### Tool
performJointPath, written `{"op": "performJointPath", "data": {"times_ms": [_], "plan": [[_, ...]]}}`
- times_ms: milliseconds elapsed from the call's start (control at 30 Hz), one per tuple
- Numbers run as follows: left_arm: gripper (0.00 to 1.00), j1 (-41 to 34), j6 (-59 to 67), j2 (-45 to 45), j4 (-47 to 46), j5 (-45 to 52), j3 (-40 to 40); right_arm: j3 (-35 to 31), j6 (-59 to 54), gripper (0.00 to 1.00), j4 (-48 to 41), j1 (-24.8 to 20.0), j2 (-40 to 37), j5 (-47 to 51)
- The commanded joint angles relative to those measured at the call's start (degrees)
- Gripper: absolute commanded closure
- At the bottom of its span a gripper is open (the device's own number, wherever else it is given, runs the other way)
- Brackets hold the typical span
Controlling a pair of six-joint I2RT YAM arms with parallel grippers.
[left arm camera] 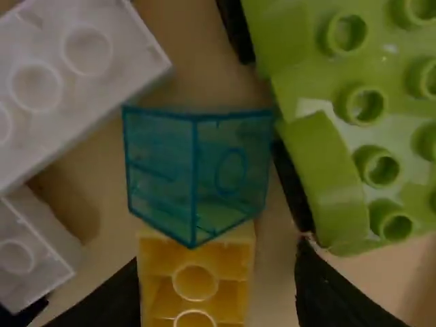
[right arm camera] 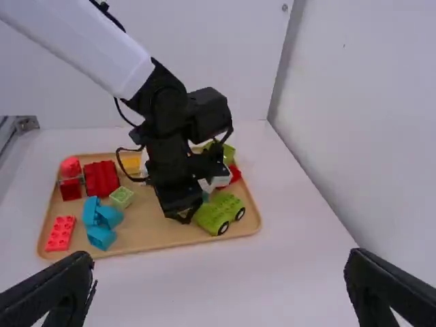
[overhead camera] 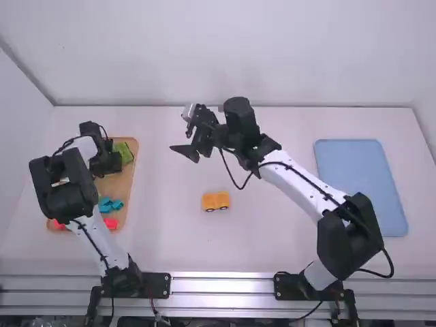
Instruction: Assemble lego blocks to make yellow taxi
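Note:
In the high view, my left gripper (overhead camera: 106,162) is low over the wooden tray (overhead camera: 127,185). My left gripper (left arm camera: 214,291) is open in the left wrist view, with a yellow brick (left arm camera: 196,285) between its fingers and a space on one side. A clear teal brick (left arm camera: 194,174) adjoins or overlaps the yellow one's end. My right gripper (overhead camera: 180,131) is raised over the mid-table, beyond the yellow wheeled piece (overhead camera: 216,201). Seen from its own wrist, my right gripper (right arm camera: 221,272) stands open, nothing between its fingers.
White bricks (left arm camera: 65,71) and a green studded piece (left arm camera: 368,116) flank the yellow brick closely. The tray also holds red bricks (right arm camera: 61,233), blue pieces (right arm camera: 101,219) and a green wheeled piece (right arm camera: 219,212). A blue tray (overhead camera: 361,187) lies at the right.

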Motion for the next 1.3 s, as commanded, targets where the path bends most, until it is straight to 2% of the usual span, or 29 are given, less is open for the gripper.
{"op": "performJointPath", "data": {"times_ms": [0,67,233,367,600,633,700,867,1033,1133,1167,1200,1233,1267], "plan": [[0.51,0.26,-1.07,0.37,-0.35,-0.98,-1.77,1.62,0.15,0.02,-0.04,-0.37,0.46,-0.11],[0.53,0.22,-1.11,0.37,-1.25,-0.98,-1.77,1.62,0.13,0.02,-0.02,-0.46,0.46,-0.13],[0.53,0.28,-2.93,0.37,-2.23,-1.22,-1.73,1.62,0.13,0.02,-0.02,-0.48,0.46,-0.11],[0.68,0.98,-4.13,0.37,-2.32,-0.72,-1.75,1.62,0.11,0.02,-0.04,-0.48,0.46,-0.11],[0.8,1.07,-6.14,-0.04,-2.08,-1.4,-1.75,1.62,0.17,0.02,-0.26,-0.5,0.46,-0.13],[0.86,0.87,-7.87,-0.66,-2.27,-2.19,-1.75,1.62,0.42,0.02,-0.28,-0.5,0.46,-0.11],[0.91,0.85,-9.62,-2.05,-2.89,-3.48,-1.81,1.62,0.57,0.02,-0.33,-0.5,0.46,-0.11],[0.91,0.61,-8.2,-10.38,-1.86,-0.63,-4.72,1.62,0.55,0.02,-2.4,-1.84,0.46,-0.44],[0.88,-2.47,-0.61,-25.2,4.81,10.91,-13.53,1.62,4.22,0.02,-3.93,-3.65,0.46,-0.57],[0.84,-5.44,5.88,-35.93,9.2,24.44,-19.85,1.6,4.59,0.02,-5.49,-4.76,0.46,-1.57],[0.83,-5.64,6.32,-36.46,9.4,25.33,-20.15,1.6,4.42,0.02,-5.57,-4.79,0.46,-1.86],[0.82,-7.34,10.54,-40.39,11.08,32.85,-22.62,1.6,2.6,0.02,-6.05,-5.11,0.46,-5.09],[0.78,-9.07,14.8,-43.45,12.41,39.85,-24.68,1.6,1.16,0.02,-6.29,-5.46,0.46,-8.48],[0.78,-10.91,18.64,-45.92,13.62,45.9,-26.4,1.6,0.02,0.02,-6.32,-5.66,0.46,-11.96]]}}
